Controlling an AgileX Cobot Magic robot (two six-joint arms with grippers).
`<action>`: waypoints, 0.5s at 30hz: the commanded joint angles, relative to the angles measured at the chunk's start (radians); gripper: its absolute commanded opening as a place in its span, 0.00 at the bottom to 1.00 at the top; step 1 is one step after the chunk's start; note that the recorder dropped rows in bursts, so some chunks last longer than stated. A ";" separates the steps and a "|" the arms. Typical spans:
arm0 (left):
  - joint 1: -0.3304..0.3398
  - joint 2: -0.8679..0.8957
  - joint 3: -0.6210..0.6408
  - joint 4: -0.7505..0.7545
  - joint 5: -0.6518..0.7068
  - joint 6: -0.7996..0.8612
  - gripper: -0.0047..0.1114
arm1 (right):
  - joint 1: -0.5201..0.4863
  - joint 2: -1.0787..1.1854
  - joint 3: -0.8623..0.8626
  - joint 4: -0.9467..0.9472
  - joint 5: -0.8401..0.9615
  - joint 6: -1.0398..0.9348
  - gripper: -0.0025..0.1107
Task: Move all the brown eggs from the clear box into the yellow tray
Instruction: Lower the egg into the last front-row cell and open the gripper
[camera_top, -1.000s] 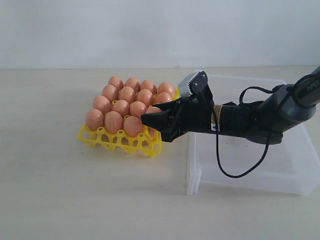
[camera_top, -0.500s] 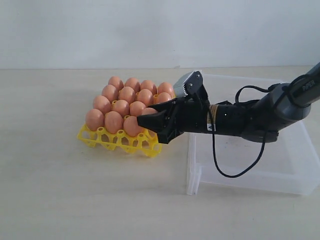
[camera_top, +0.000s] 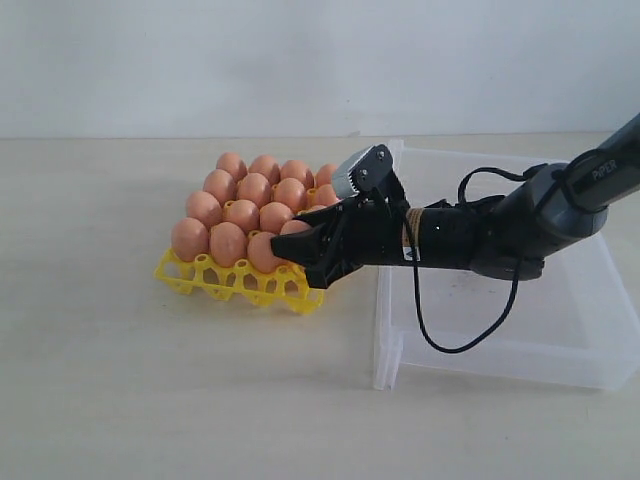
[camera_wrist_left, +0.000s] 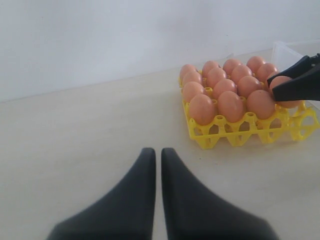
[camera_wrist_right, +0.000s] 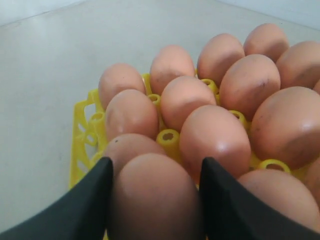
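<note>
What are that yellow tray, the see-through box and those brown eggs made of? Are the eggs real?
Yellow tray: looks like molded plastic, with a bright even colour, a slight gloss and a thin open lattice.
See-through box: thin translucent plastic; the table shows faintly through its walls.
Eggs: smooth, fairly matte orange-brown shells with a few faint dark marks. Looks alone cannot tell whether they are real or imitation.

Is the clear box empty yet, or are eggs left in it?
Empty as far as visible: the clear box shows only bare, smudged floor in the exterior view, though the right arm hides a strip of it.
</note>
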 joint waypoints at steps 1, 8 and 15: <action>-0.006 -0.003 0.004 0.002 -0.004 0.000 0.07 | 0.002 -0.001 -0.003 0.006 0.007 0.007 0.07; -0.006 -0.003 0.004 0.002 -0.004 0.000 0.07 | 0.002 -0.001 -0.003 0.006 0.007 0.051 0.48; -0.006 -0.003 0.004 0.002 -0.004 0.000 0.07 | 0.002 -0.006 -0.003 -0.005 0.003 0.085 0.57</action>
